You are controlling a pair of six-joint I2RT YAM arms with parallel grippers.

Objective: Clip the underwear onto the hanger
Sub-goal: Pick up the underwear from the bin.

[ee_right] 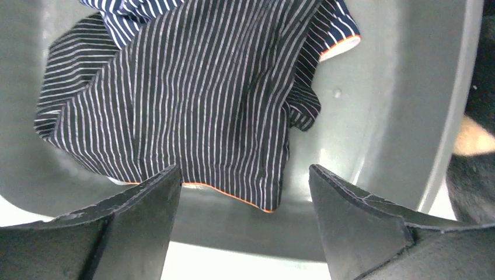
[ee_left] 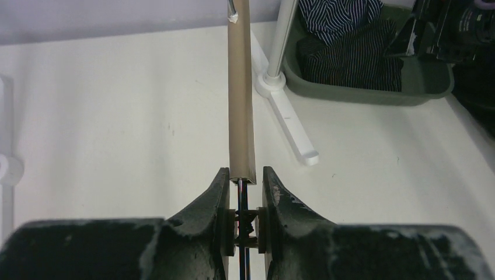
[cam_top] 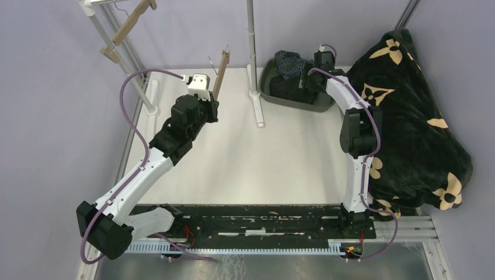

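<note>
Hanging over the grey plastic tub (cam_top: 286, 100) in the top view, the right gripper (cam_top: 311, 81) sits above the black pinstriped underwear (cam_top: 286, 86) and the navy striped underwear (cam_top: 290, 60). Left wrist view: the left gripper (ee_left: 244, 181) is clenched on the tan wooden hanger (ee_left: 240, 87). Right wrist view: the jaws are spread wide, grasping nothing.

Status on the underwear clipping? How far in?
Done: left gripper is shut on the wooden hanger. In hand: right gripper, open, hovers over the black pinstriped underwear in the grey bin. Remaining: grasp it, clip it, then the navy striped pair.
</note>
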